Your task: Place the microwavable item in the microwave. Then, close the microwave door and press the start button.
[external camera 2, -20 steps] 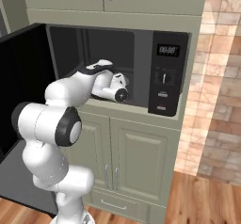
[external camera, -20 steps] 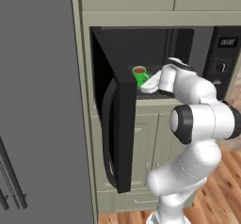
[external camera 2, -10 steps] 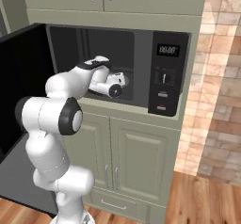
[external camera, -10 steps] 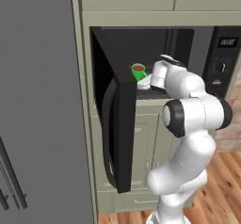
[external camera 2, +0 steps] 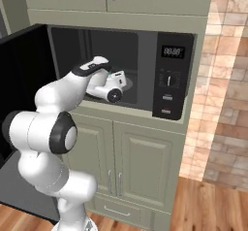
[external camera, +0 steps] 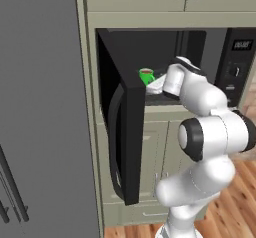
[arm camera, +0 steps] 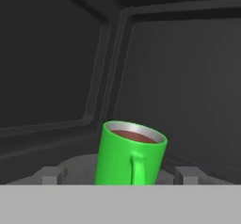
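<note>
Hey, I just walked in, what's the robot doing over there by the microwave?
The white arm is reaching into the open microwave. A green mug with dark brown liquid stands on the turntable inside, and the tool sits just in front of it with its fingers apart on either side of the mug, not gripping it. So the mug looks placed. The microwave door hangs wide open at the left, so closing it and pressing start are not yet done.

Microwave door (external camera: 125, 132) swung wide, opening clear; mug (arm camera: 129, 155) mid-cavity, room around.
</note>
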